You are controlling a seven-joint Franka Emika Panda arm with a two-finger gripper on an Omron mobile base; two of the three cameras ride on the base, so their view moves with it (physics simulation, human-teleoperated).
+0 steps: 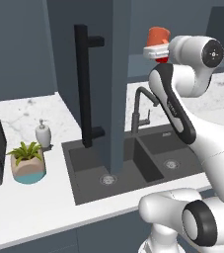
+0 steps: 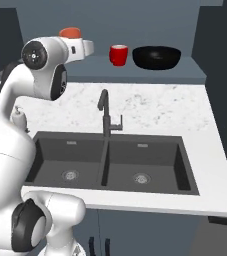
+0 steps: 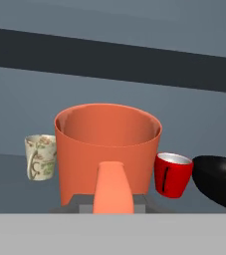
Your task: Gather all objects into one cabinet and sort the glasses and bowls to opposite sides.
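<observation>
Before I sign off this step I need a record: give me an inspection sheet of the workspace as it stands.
Surface: white marbled counter around a dark double sink with a black faucet.
Job's things: orange cup held at the cabinet shelf; red cup and black bowl stand side by side on that shelf; speckled beige cup beyond the orange one, on its other side in the hand view.
Clutter: soap dispenser and potted plant on the counter.
Grippers: gripper shut on the orange cup.
Cables: nothing seen.
Surroundings: cabinet door swung open over the sink, black bar handle.
</observation>
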